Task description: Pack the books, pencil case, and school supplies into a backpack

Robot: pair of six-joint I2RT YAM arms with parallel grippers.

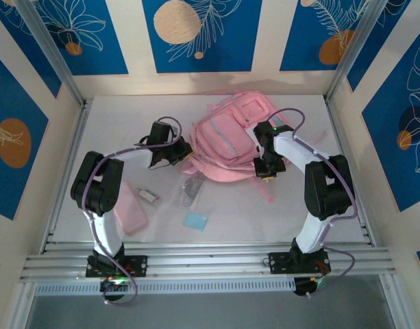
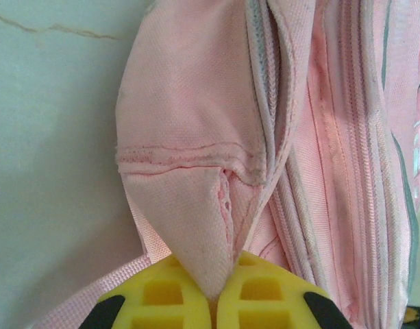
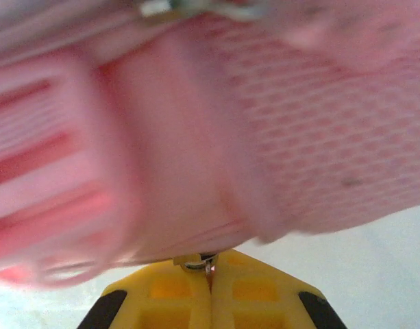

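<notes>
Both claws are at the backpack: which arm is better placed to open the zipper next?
Right, probably. The right claw is shut on a small metal piece, seemingly a zipper pull, at the edge of the backpack. The left claw pinches a fabric corner, better for bracing.

Overhead view from behind, both wrist views close on backpack (image 1: 227, 140)

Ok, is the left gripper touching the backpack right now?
Touching. The left wrist view shows the left gripper with its jaws shut on a pointed corner of the backpack, the pink fabric pinched between them.
</notes>
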